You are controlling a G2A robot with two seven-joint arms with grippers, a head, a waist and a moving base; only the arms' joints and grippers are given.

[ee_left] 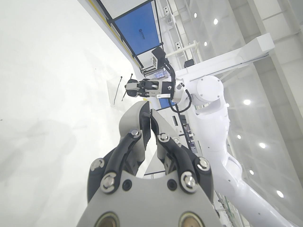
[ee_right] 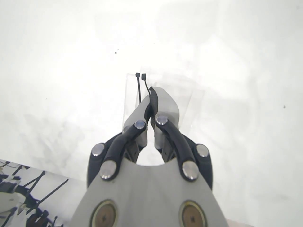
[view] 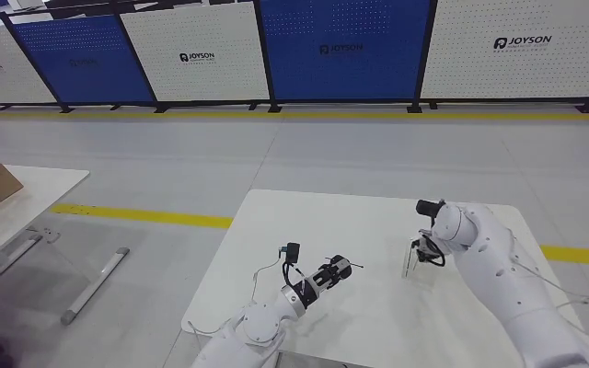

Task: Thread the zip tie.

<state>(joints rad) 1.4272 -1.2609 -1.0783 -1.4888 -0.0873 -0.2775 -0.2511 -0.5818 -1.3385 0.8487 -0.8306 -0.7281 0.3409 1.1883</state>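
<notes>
My right gripper (ee_right: pixel 151 93) is shut on a black zip tie (ee_right: pixel 146 85), gripping its strap just below the head. A second zip tie (ee_right: pixel 138 86) stands beside it against a clear acrylic stand (ee_right: pixel 129 100). In the left wrist view, the right gripper (ee_left: pixel 126 89) holds its zip tie (ee_left: pixel 129 81) crosswise next to the stand (ee_left: pixel 113 95). In the top view the stand (view: pixel 408 260) sits at the table's right. My left gripper (ee_left: pixel 149 109) hovers over the table's front middle, shut on a thin black zip tie (view: pixel 355 267) that pokes out toward the right arm.
The white table (view: pixel 304 221) has open surface between the two arms and toward its far edge. A second table with a brown box (view: pixel 7 180) stands off to the left. Blue and white partition panels (view: pixel 340 46) line the back.
</notes>
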